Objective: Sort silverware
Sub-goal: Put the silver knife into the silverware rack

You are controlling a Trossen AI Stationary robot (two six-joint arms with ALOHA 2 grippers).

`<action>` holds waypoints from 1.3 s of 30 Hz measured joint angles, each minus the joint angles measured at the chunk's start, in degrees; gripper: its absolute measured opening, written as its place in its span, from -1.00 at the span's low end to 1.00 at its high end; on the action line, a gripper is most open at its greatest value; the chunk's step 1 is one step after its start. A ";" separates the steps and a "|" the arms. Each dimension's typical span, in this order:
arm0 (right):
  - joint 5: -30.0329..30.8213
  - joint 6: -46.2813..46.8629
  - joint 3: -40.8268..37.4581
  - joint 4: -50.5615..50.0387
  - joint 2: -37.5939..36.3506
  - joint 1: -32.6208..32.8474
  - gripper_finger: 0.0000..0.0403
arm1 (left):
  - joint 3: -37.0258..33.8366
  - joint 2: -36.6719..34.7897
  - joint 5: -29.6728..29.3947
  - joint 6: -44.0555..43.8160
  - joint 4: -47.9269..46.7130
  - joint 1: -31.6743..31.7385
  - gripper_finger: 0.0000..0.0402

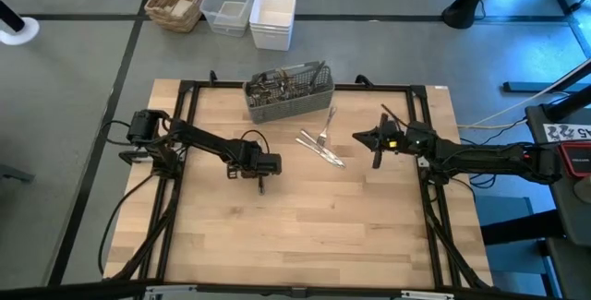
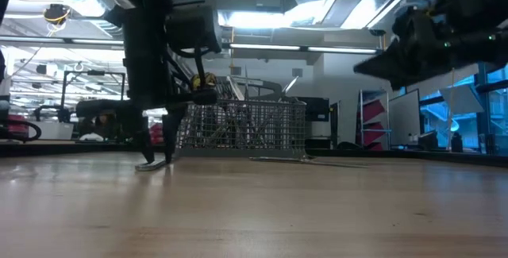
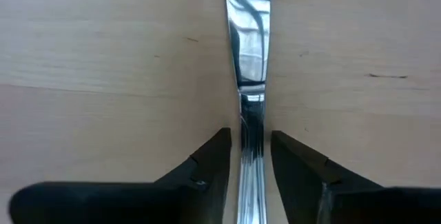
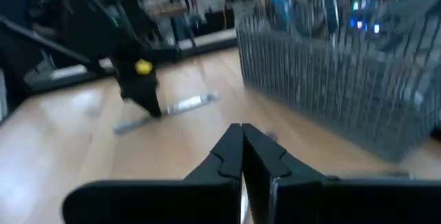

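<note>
Straddling a table knife (image 3: 249,58), my left jaws (image 3: 249,165) are down on the counter (image 1: 305,226) with one finger (image 3: 210,165) on each side of the handle. A thin gap shows on both sides of the metal, so the grip has not yet closed on it. The knife lies flat on the wood, its blade running straight out ahead of my fingertips. From the level camera my left jaws (image 2: 155,159) touch the counter, with the knife lying low beside their tips.

My right jaws (image 4: 241,151) are pressed shut with nothing between them, and they hang above the counter, well apart from my left jaws (image 1: 261,178). From above, my right jaws (image 1: 377,152) point across the counter toward the middle.

Between the two sets of jaws, nearer the right ones, a few loose pieces of silverware (image 1: 320,143) lie crossed on the wood; a fork is among them. Beyond those, past both sets of jaws at the far edge of the counter, stands a grey mesh caddy (image 1: 288,92) with more pieces standing in it. My right wrist camera sees that caddy (image 4: 331,79) close ahead and to one side of the shut jaws, and my left arm farther off with the knife (image 4: 169,110) lying at its tips.
</note>
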 joint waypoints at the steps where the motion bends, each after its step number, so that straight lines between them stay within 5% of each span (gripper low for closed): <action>1: 0.00 0.00 0.06 1.46 0.00 0.00 -0.97 | 0.02 0.31 0.46 0.16 -0.09 0.20 -0.54; 12: 0.00 0.00 0.15 6.80 0.00 0.00 -0.97 | -0.09 0.95 2.90 0.26 0.20 2.07 -0.88; 39: -0.01 -0.02 0.17 -11.06 0.00 0.00 -0.97 | -0.44 1.39 1.85 4.56 19.58 2.70 -0.83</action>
